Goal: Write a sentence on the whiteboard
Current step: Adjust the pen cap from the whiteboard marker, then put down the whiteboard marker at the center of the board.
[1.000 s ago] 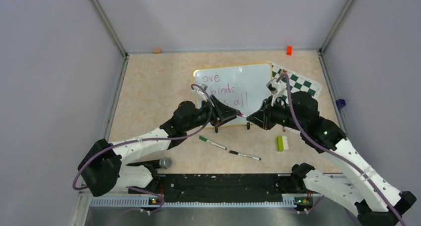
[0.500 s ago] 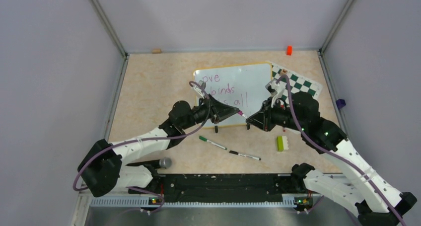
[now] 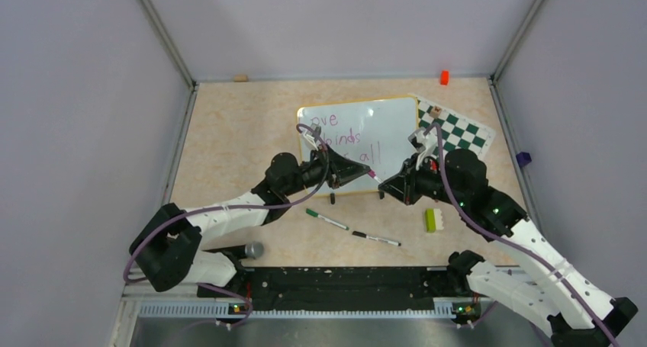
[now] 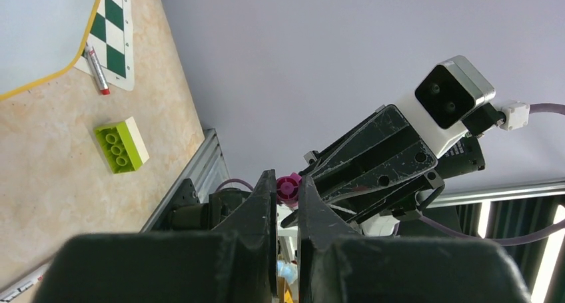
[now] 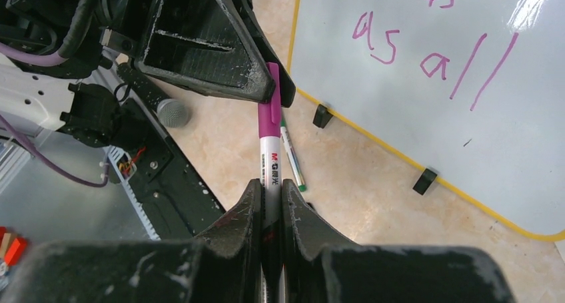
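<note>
We see the whiteboard [image 3: 385,126] on the table [image 3: 236,149] just beyond both grippers, its far right corner by the chess mat [image 3: 458,130]. The sentence [image 3: 341,139] runs in purple over three lines, partly hidden by the left arm from above. Our left gripper [image 3: 363,173] is nearly shut at the magenta cap [image 4: 288,186] of the marker [image 5: 269,160], and our right gripper [image 3: 383,185] is clamped on its white barrel, the two meeting tip to tip by the board's near edge
</note>
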Available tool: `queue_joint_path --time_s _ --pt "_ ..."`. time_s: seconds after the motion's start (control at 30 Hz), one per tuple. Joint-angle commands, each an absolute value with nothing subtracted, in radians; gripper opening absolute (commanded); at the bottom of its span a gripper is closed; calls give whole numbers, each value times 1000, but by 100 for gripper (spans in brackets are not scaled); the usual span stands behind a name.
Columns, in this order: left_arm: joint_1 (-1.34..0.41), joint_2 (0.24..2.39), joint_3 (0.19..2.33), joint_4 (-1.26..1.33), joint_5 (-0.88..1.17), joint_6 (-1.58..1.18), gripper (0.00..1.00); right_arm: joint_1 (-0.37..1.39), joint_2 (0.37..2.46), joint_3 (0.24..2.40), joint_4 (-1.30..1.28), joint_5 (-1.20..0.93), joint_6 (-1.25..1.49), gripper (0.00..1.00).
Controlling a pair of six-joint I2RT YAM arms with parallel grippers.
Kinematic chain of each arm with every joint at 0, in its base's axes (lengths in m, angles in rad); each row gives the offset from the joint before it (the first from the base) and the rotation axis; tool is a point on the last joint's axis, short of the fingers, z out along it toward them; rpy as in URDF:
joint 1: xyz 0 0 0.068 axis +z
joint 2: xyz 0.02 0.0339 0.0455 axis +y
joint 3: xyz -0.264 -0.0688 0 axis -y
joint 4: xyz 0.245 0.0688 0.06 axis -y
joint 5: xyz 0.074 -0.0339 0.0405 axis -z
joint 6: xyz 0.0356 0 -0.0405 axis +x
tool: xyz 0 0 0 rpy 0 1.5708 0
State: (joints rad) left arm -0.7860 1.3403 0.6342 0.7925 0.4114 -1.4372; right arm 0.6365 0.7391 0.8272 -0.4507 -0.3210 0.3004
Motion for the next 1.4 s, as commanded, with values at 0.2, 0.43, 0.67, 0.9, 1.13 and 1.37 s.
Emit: queue_joint_path --time_s 0.2,0.43,0.67,0.9,1.13,1.37 --pt "-657 1122 571 459 461 -1159 67 633 734 842 -413 142 339 0" --pt "-540 909 584 -25 213 -855 89 632 769 797 -571 613 400 0" --pt "-540 811 613 -258 -67 -719 89 604 832 703 -458 703 509 0" --pt "-539 694 523 -262 -211 -665 98 473 904 595 -281 558 521 0" --pt "-539 604 452 -219 -244 -569 98 356 980 553 -163 386 517 3" --pt "-538 587 433 -230 -314 -556 98 308 980 558 -195 368 526 58"
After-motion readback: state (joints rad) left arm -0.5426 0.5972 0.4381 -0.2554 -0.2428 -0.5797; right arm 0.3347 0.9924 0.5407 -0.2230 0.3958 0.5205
